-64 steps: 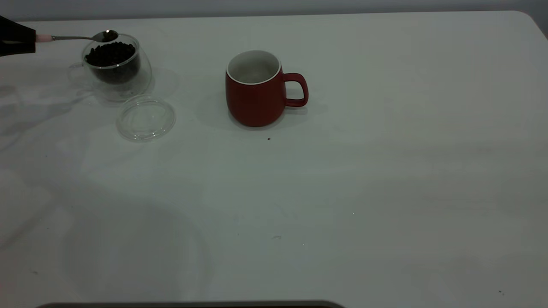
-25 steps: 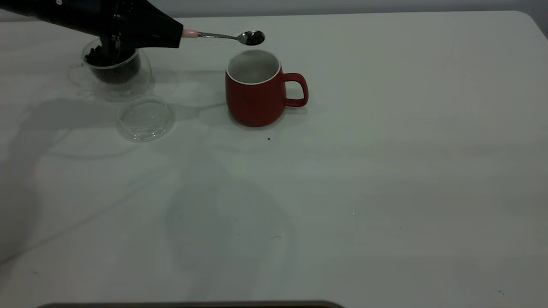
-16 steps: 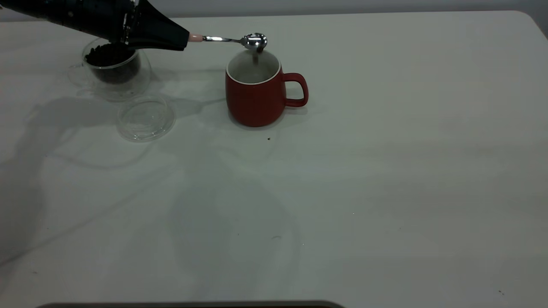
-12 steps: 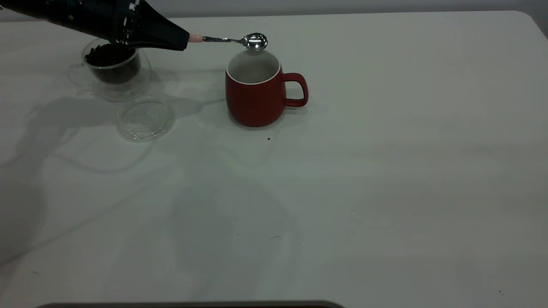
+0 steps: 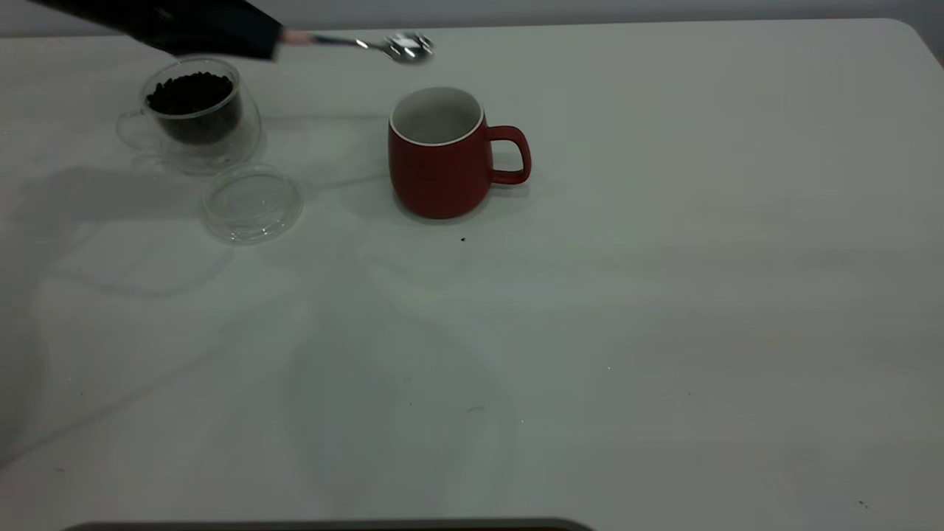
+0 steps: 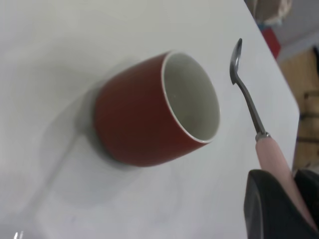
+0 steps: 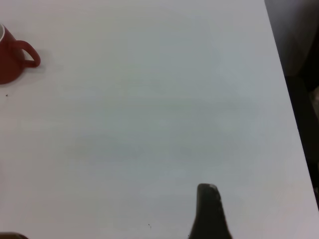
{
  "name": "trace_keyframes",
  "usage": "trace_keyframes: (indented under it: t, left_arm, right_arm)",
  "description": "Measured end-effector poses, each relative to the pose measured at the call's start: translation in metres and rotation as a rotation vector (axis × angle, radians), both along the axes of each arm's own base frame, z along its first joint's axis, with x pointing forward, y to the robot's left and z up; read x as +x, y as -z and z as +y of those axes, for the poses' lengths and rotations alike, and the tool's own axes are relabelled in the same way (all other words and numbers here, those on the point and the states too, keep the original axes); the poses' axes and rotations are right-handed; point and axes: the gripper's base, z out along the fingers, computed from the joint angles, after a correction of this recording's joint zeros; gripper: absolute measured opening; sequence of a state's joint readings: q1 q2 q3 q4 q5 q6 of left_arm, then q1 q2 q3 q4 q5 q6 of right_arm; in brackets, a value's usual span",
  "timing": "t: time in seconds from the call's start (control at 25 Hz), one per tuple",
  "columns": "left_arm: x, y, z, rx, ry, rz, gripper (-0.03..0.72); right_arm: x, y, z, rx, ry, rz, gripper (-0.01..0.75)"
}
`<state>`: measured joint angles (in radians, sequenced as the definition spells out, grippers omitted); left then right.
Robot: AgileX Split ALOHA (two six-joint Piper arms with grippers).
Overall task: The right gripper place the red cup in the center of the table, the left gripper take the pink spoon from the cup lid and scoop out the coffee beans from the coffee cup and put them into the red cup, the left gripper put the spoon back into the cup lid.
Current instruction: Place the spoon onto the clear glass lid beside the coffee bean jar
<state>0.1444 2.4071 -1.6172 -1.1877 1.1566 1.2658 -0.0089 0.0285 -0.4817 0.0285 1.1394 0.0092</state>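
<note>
Pink spoon (image 5: 369, 44) is pinched by its handle in the left tool (image 5: 251, 38), held above the counter (image 5: 664, 295), just behind the red cup (image 5: 442, 158). Coffee cup (image 5: 195, 118) sits left, cup lid (image 5: 252, 203) just near it. Right tool's state cannot be told.

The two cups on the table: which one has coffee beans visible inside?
The clear glass coffee cup, heaped with dark coffee beans. The red cup shows only white interior.

exterior view looks down across the table (image 5: 664, 332) from its near edge; left wrist view hangs close over the red cup (image 6: 149, 119) — right wrist view sees that cup (image 7: 12, 57) from afar.
</note>
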Motion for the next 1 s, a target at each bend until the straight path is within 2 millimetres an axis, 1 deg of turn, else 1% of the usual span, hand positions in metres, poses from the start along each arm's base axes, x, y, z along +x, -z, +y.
trace_keyframes:
  t: [0.08,0.2,0.36,0.48,0.64,0.72,0.8,1.0]
  left_arm:
    - [0.000,-0.009,0.021,0.002,-0.075,0.054,0.123]
    - [-0.004,-0.011,0.050,0.033,-0.150,0.132,0.123]
    - [-0.020,0.002,0.080,0.155,-0.140,0.219,0.123]
    - [-0.034,0.015,0.094,0.181,-0.142,0.282,0.123]
    - [-0.047,0.038,0.102,0.167,-0.162,0.362,0.123]
    - [-0.051,0.050,0.103,0.170,-0.172,0.388,0.123]
    - [-0.050,0.060,0.104,0.170,-0.195,0.399,0.123]
    - [-0.048,0.076,0.104,0.162,-0.249,0.411,0.123]
  right_arm:
    - [0.000,0.000,0.000,0.000,0.000,0.000,0.591]
    - [0.000,0.000,0.000,0.000,0.000,0.000,0.591]
    - [0.000,0.000,0.000,0.000,0.000,0.000,0.591]
    - [0.000,0.000,0.000,0.000,0.000,0.000,0.591]
    - [0.000,0.000,0.000,0.000,0.000,0.000,0.591]
    - [0.000,0.000,0.000,0.000,0.000,0.000,0.591]
    - [0.000,0.000,0.000,0.000,0.000,0.000,0.591]
    - [0.000,0.000,0.000,0.000,0.000,0.001,0.591]
